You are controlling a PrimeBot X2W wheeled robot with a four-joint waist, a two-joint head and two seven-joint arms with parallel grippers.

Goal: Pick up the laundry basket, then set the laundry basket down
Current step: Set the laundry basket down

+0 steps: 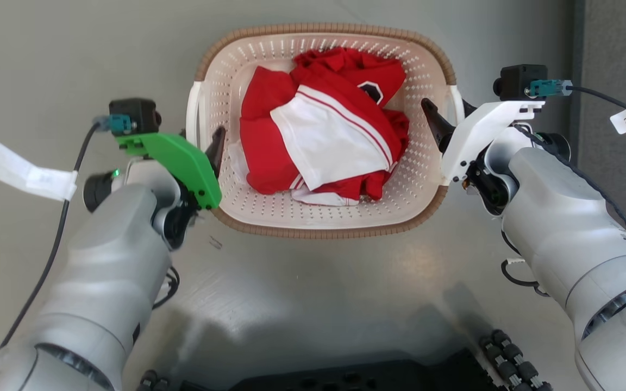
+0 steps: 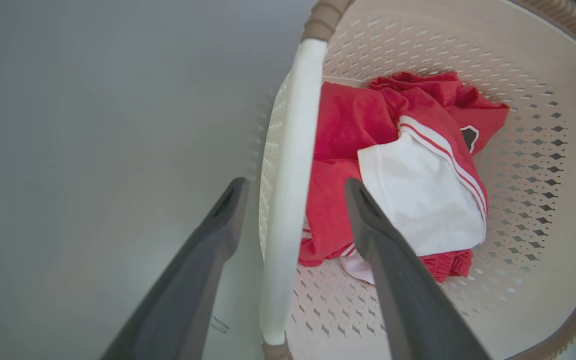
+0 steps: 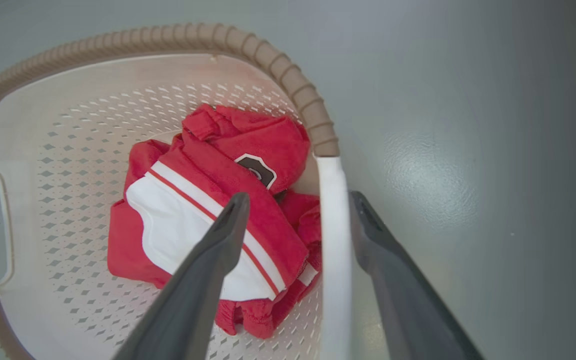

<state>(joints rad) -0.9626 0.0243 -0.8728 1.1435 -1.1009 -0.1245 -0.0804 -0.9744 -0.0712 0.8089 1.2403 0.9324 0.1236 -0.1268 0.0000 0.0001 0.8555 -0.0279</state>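
Left gripper (image 2: 295, 184), jaws apart and closing on nothing, is straddling the white left handle (image 1: 192, 117) at 9 o'clock of the laundry basket (image 1: 324, 28); right gripper (image 3: 298, 196), likewise spread, is straddling the white right handle (image 1: 457, 100) at 3 o'clock. Basket is sitting on the grey floor (image 1: 313, 282) at 12 o'clock from the robot, holding crumpled red-and-white clothes (image 1: 324, 136).
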